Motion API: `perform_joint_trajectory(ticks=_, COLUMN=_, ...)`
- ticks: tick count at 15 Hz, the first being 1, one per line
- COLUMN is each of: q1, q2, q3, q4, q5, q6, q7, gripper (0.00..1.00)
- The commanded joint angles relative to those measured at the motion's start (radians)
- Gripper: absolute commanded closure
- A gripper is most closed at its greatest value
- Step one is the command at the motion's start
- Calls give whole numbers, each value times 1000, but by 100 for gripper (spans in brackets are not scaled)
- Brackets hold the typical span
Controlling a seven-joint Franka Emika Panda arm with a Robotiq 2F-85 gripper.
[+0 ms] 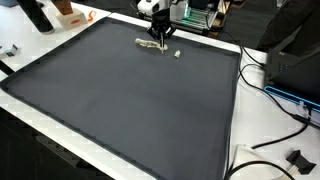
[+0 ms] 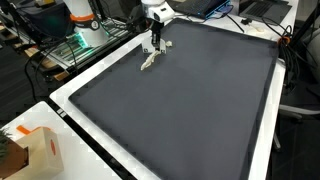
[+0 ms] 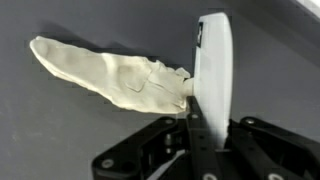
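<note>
Crumpled cream-white dough strip [image 3: 110, 72] is lying flat on the dark grey table mat [image 1: 150, 110], stretching away to one side of the white blade in the fingers [image 3: 213, 60]. The black Robotiq gripper [image 1: 160, 41] is apparently clamping a thin white scraper blade at the strip's near end, so the grasp looks made, though the strip isn't being lifted. A small white scrap [image 1: 175, 52] is sitting just beside the fingers, opposite the dough strip. The blade is hiding the pinch itself, and the second finger is hard to make out.
</note>
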Motion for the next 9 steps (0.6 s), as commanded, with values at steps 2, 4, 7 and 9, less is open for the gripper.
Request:
perform_joint_trajectory(ticks=2, q1=3, q2=107, q3=-3, q4=76, q5=-15, q6=-10, q7=-33, gripper=99)
perform_joint_trajectory(ticks=4, q1=4, q2=137, q3=3, q4=126, q5=-16, q6=-28, q7=-32, gripper=99)
perform_joint_trajectory(ticks=7, q1=3, q2=183, q3=6, q4=192, q5=-33, q6=-61, q7=-22, gripper=99)
perform_joint_trajectory(ticks=9, q1=4, q2=207, q3=6, q4=234, q5=-42, q6=-90, q7=-10, gripper=99)
